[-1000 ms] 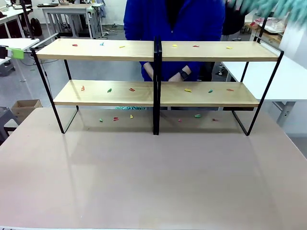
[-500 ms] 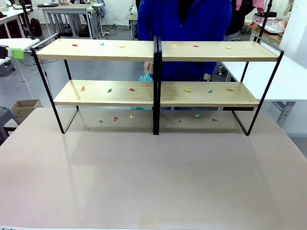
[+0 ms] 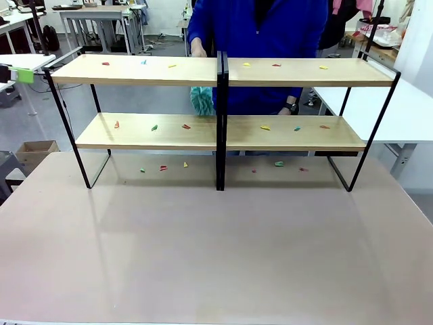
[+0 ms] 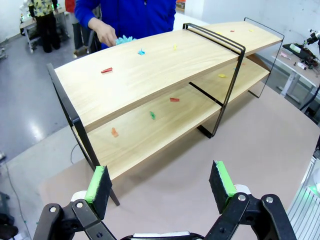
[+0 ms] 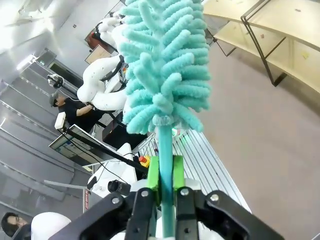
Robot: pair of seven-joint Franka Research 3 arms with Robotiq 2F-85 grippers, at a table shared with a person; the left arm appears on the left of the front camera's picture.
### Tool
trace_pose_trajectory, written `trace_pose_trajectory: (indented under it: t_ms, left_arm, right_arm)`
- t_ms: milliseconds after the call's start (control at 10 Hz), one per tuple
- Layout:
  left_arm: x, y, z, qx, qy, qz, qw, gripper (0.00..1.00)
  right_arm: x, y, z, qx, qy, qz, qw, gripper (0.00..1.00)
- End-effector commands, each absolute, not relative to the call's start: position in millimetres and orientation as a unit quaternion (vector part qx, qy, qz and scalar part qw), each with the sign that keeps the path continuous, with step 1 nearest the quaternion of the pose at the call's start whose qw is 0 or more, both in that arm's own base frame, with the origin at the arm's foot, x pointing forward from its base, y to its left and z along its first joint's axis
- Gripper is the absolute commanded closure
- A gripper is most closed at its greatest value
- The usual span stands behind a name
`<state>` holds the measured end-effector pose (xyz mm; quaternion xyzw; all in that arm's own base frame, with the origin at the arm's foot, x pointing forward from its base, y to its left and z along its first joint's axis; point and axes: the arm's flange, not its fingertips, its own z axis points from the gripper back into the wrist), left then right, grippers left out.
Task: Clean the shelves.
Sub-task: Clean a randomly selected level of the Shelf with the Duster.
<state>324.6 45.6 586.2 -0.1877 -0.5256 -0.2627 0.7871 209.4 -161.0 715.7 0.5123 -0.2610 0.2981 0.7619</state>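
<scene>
**Two robot grippers: one spread open, one clamped on a handle**

The left gripper (image 4: 159, 182) has its jaws spread wide. Its two green pads (image 4: 98, 184) stand upright and face each other across a broad gap, and the black finger links angle outward beneath them. The right gripper (image 5: 166, 172) is closed. Its green pads (image 5: 153, 172) press from both sides on the thin handle of a teal duster (image 5: 165, 65). The handle runs straight out past the fingertips, and the fluffy head sits just beyond them.

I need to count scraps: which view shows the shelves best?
The front view: the shelves stand square-on, all four boards whole. The left wrist view shows them slanting from one end; the right wrist view, a corner.
</scene>
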Motion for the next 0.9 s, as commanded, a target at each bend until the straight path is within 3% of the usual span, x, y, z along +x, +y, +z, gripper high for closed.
trace_pose_trajectory:
  t_ms: [0, 400, 600, 800]
  left_arm:
    - [325.8, 44.9, 585.0, -0.187, -0.524, -0.264, 0.788, 0.0]
    - [325.8, 44.9, 585.0, -0.187, -0.524, -0.264, 0.788, 0.0]
    - [325.8, 44.9, 585.0, -0.187, -0.524, -0.264, 0.788, 0.0]
    - [325.8, 44.9, 585.0, -0.187, -0.524, -0.264, 0.788, 0.0]
  right_arm:
    - [209.8, -163.4, 717.9, 0.505, -0.266, 0.31, 0.76, 0.88]
    - [210.2, -161.4, 715.1, 0.513, -0.261, 0.298, 0.762, 0.88]
    - [175.4, -61.3, 679.6, 0.43, -0.114, 0.405, 0.799, 0.88]
    - [175.6, 5.4, 633.3, 0.399, -0.089, 0.413, 0.814, 0.88]
